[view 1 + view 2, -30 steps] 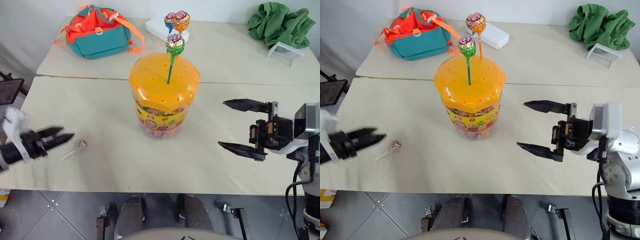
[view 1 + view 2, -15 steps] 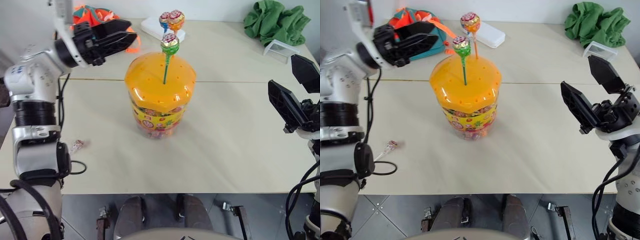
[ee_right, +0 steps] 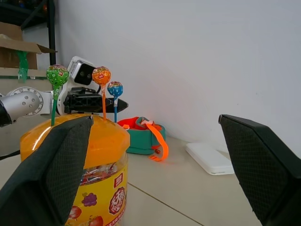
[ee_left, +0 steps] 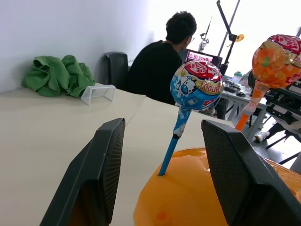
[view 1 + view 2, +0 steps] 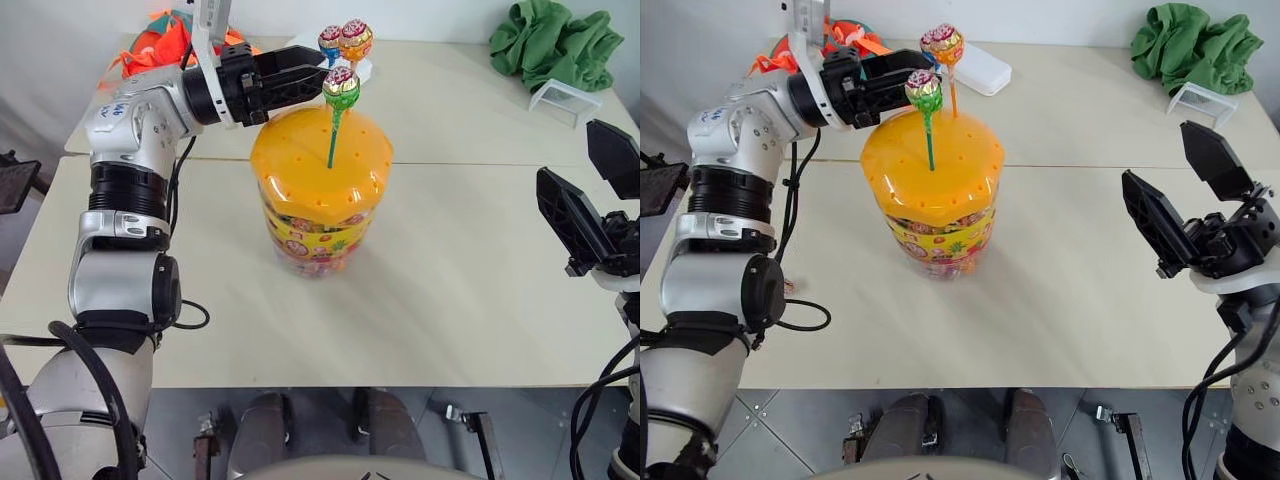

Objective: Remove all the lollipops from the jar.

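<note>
The jar [image 5: 322, 195] sits mid-table with three lollipops stuck in its orange lid: green-stick [image 5: 341, 90], blue-stick [image 4: 196, 85] and orange-stick [image 4: 275, 60]. The left gripper [image 5: 312, 82] hovers just beside them at candy height, fingers apart around nothing. The right gripper [image 5: 592, 190] hangs well off to the side, spread wide, empty.

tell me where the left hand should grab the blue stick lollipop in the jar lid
Probably the bare blue stick just under the candy head, coming in level from the robot's left, where the open left hand already straddles it. The stick stands upright in the jar lid, so pull straight up.
</note>
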{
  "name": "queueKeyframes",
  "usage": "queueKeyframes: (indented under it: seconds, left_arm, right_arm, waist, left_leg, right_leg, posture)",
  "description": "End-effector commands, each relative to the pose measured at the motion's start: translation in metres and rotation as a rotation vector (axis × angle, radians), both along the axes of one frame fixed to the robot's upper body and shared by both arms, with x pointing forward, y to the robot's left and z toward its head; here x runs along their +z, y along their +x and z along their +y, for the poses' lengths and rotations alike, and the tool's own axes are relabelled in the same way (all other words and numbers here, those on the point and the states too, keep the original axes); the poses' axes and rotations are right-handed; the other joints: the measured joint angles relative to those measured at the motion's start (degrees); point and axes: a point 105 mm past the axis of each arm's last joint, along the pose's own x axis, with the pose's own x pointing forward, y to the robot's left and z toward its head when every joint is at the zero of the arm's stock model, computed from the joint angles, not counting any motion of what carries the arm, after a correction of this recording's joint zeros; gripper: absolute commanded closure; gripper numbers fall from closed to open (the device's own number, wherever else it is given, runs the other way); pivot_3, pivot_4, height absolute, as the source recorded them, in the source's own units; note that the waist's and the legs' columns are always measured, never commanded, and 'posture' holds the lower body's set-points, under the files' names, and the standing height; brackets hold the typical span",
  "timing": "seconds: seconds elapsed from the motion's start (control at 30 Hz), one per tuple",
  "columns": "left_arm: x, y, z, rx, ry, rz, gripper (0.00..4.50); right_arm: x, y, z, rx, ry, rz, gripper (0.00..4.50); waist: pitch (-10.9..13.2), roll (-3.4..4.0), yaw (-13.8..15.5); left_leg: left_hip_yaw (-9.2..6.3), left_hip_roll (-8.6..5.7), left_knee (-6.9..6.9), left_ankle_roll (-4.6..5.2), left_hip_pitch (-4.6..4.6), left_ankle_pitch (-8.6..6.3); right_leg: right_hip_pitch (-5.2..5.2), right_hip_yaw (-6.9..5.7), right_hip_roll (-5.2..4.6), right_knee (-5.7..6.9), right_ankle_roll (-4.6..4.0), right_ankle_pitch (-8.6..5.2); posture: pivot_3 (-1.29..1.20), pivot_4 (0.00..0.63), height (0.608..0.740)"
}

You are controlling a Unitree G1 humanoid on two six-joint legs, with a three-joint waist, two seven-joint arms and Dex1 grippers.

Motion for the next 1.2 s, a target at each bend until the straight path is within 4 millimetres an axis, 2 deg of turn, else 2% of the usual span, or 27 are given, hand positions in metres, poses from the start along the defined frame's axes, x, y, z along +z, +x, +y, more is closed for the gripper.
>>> queueKeyframes:
  seconds: [0.03, 0.2, 0.3, 0.43, 0.5, 0.6, 0.67, 0.73, 0.77, 0.8, 0.87, 0.97, 1.03, 1.2]
  left_arm:
    - [0.012, -0.001, -0.004, -0.005, 0.006, -0.042, 2.31]
    - [0.016, -0.001, -0.007, -0.013, -0.009, -0.051, 3.84]
    - [0.022, -0.004, -0.006, -0.041, -0.068, -0.054, 4.44]
    - [0.038, -0.017, 0.011, -0.139, -0.235, -0.058, 4.44]
    - [0.048, -0.015, 0.031, -0.09, -0.341, -0.055, 4.44]
    - [0.049, -0.013, 0.062, 0.018, -0.4, -0.045, 4.44]
    - [0.034, -0.014, 0.095, 0.154, -0.327, -0.023, 4.44]
    - [0.01, -0.023, 0.129, 0.285, -0.222, 0.044, 4.44]
    - [0.003, -0.028, 0.137, 0.317, -0.191, 0.067, 4.44]
    - [-0.005, -0.035, 0.145, 0.345, -0.155, 0.089, 4.44]
    - [-0.04, -0.066, 0.167, 0.401, -0.014, 0.193, 4.44]
    - [-0.084, -0.115, 0.175, 0.412, 0.131, 0.37, 4.44]
    - [-0.105, -0.136, 0.177, 0.445, 0.181, 0.454, 4.44]
    - [-0.154, -0.157, 0.184, 0.596, 0.298, 0.591, 4.44]
  right_arm:
    - [0.007, -0.007, 0.006, 0.008, -0.019, -0.042, 0.0]
    - [0.008, -0.006, 0.008, 0.014, -0.033, -0.051, 0.0]
    - [0.009, -0.005, 0.013, 0.041, -0.063, -0.065, 0.0]
    - [0.013, -0.002, 0.019, 0.1, -0.092, -0.087, 0.0]
    - [0.014, -0.001, 0.027, 0.151, -0.125, -0.105, 0.0]
    - [0.009, -0.002, 0.043, 0.252, -0.21, -0.121, 0.0]
    - [-0.001, -0.005, 0.058, 0.368, -0.32, -0.117, 0.0]
    - [-0.012, -0.01, 0.07, 0.508, -0.415, -0.076, 0.0]
    - [-0.015, -0.011, 0.071, 0.548, -0.44, -0.059, 0.0]
    - [-0.019, -0.012, 0.073, 0.584, -0.474, -0.047, 0.0]
    - [-0.025, -0.009, 0.075, 0.648, -0.524, -0.028, 0.0]
    - [-0.036, 0.0, 0.069, 0.673, -0.589, 0.011, 0.0]
    - [-0.044, 0.005, 0.063, 0.67, -0.627, 0.036, 0.0]
    - [-0.055, 0.021, 0.051, 0.594, -0.675, 0.058, 0.0]
  waist:
    - [0.0, 0.0, 0.06]
    - [0.01, -0.01, 0.11]
    - [0.0, -0.01, 0.03]
    - [0.01, -0.01, -0.04]
    - [0.01, -0.01, -0.13]
    - [0.01, -0.01, -0.73]
    - [0.01, 0.01, -1.6]
    - [0.01, 0.0, -2.41]
    - [0.01, 0.0, -2.73]
    - [0.02, -0.03, -2.74]
    - [0.04, -0.1, -2.82]
    - [0.05, -0.15, -2.95]
    - [0.08, -0.18, -2.24]
    - [0.06, -0.16, -0.46]
  left_leg:
    - [0.0, 0.0, 0.0, 0.0, 0.0, 0.0]
    - [-0.01, 0.0, 0.01, 0.0, 0.0, 0.0]
    - [-0.01, 0.0, 0.03, 0.0, 0.0, 0.0]
    - [-0.01, 0.0, 0.05, 0.01, -0.04, 0.0]
    - [-0.03, 0.01, 0.04, 0.02, -0.03, 0.0]
    - [-0.03, 0.02, 0.02, 0.02, -0.01, 0.0]
    - [-0.04, 0.03, -0.02, 0.01, 0.03, 0.0]
    - [-0.01, 0.05, -0.09, 0.01, 0.09, 0.0]
    - [-0.02, 0.05, -0.11, 0.01, 0.1, 0.0]
    - [-0.05, 0.05, -0.12, 0.01, 0.09, 0.0]
    - [-0.11, 0.06, -0.07, 0.01, 0.03, 0.0]
    - [-0.08, 0.08, -0.06, 0.06, 0.05, -0.07]
    - [-0.1, 0.12, -0.04, 0.05, 0.06, -0.11]
    - [-0.16, 0.16, 0.28, 0.0, 0.03, -0.09]
  right_leg:
    - [0.0, 0.0, 0.0, 0.0, 0.0, 0.0]
    - [0.01, 0.0, 0.0, 0.0, 0.0, 0.0]
    - [0.01, 0.0, 0.0, 0.01, 0.0, 0.0]
    - [-0.02, 0.0, 0.0, 0.01, 0.0, 0.0]
    - [-0.01, -0.01, 0.0, 0.02, 0.0, 0.0]
    - [-0.02, -0.01, 0.0, 0.03, 0.0, 0.0]
    - [-0.02, -0.01, 0.0, 0.07, 0.0, 0.0]
    - [-0.03, 0.01, 0.01, 0.08, 0.0, 0.0]
    - [-0.04, 0.01, 0.0, 0.11, 0.0, 0.0]
    - [-0.05, -0.02, 0.0, 0.13, 0.0, 0.0]
    - [-0.05, -0.06, -0.01, 0.12, 0.0, 0.0]
    - [-0.05, -0.02, -0.05, 0.12, 0.0, 0.0]
    - [-0.03, -0.02, -0.06, 0.12, -0.01, -0.01]
    - [0.1, -0.03, -0.06, 0.13, -0.09, -0.05]
  posture:
    - [0.0, 0.15, 0.74]
    - [0.0, 0.15, 0.74]
    - [0.0, 0.15, 0.74]
    - [0.0, 0.15, 0.74]
    - [0.0, 0.15, 0.74]
    - [0.0, 0.15, 0.74]
    - [0.0, 0.15, 0.74]
    - [0.0, 0.15, 0.74]
    - [0.0, 0.15, 0.74]
    - [0.0, 0.15, 0.74]
    - [0.0, 0.15, 0.74]
    - [0.0, 0.15, 0.74]
    - [0.0, 0.15, 0.74]
    - [0.0, 0.15, 0.74]
